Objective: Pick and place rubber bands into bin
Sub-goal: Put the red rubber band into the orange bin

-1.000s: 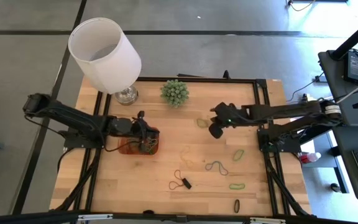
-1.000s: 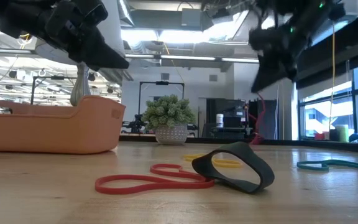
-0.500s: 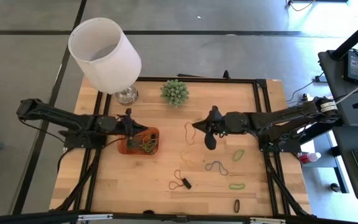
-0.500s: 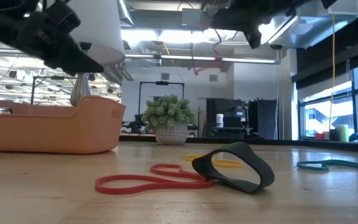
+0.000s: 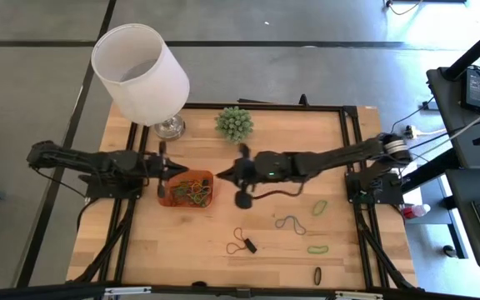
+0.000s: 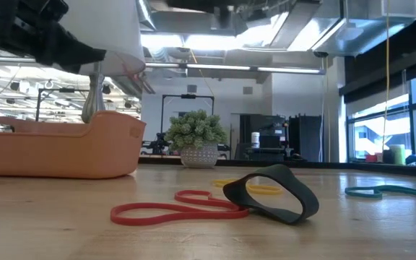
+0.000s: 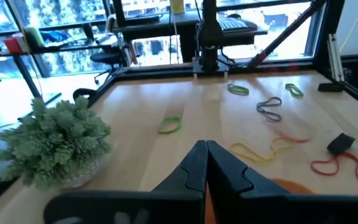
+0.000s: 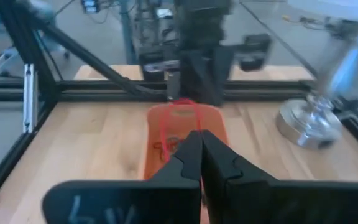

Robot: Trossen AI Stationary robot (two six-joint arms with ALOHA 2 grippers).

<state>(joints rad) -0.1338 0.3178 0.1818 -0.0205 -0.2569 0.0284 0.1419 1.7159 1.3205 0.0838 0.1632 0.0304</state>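
Note:
The orange bin [image 5: 209,201] holds several coloured bands; it also shows in the low view [image 6: 63,148]. My right gripper [image 5: 225,174] reaches in from the right and hovers just right of the bin, shut on a thin orange-red rubber band. My left gripper [image 5: 162,172] hangs shut just left of the bin, holding nothing. Loose bands lie flat on the table: a blue-grey one [image 5: 290,222], two green ones [image 5: 319,207] [image 5: 317,248], a black one [image 5: 317,275] and a red-brown one [image 5: 242,242]. My right gripper [image 8: 199,132] pinches the orange-red band [image 8: 197,121] between its shut fingertips. The fingers come roughly level from the table's right. The band's loop shows ahead of the tips, lifted clear of the table, with the bin [image 8: 157,143] behind it.
A white lampshade [image 5: 140,71] on a metal foot stands at the far left, beside a spiky green plant [image 5: 234,123]. A black frame runs along the table's edges. In the low view a red band [image 6: 172,209] and a black band [image 6: 273,193] lie close to the camera.
My right gripper has swept from the table's right half toward the left, up to the bin's right side, carrying a band lifted off the table. My left gripper has drawn back from over the bin toward the table's left edge.

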